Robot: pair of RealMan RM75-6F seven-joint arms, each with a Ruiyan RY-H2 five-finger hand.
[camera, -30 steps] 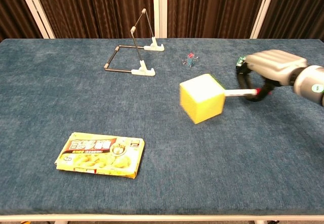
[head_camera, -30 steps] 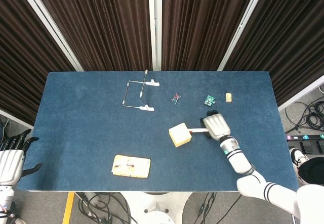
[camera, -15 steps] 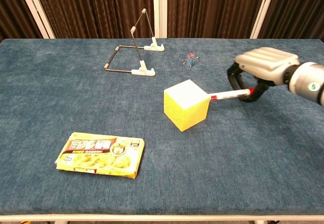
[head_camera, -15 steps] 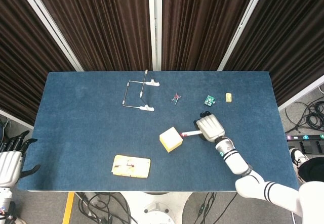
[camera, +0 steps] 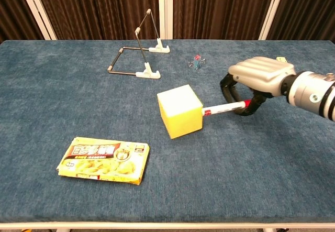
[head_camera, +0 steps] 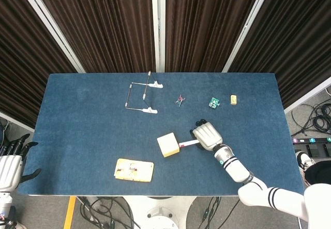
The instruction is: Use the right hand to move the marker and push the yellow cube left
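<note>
While its fingers curl around the marker [camera: 224, 108], the right robot hand [camera: 255, 78] sits low over the blue table [camera: 261, 164], right of centre, with the marker pointing left out of its grip. The marker's red-banded tip meets the right face of the yellow cube [camera: 179, 111], which rests on the table near the middle, slightly turned so one corner faces the camera in the chest view. In the head view the same cube [head_camera: 168, 144] lies just left of the right robot hand [head_camera: 207, 136], the marker [head_camera: 186, 144] bridging the two. Nearer the front edge, to the left of the cube, a yellow food packet [camera: 103, 160] lies flat. A wire stand [camera: 138, 54] sits toward the back, with a small clip [camera: 196, 61] to its right. The left robot hand [head_camera: 10, 163] hangs off the table's left front corner, fingers spread and holding nothing.
</note>
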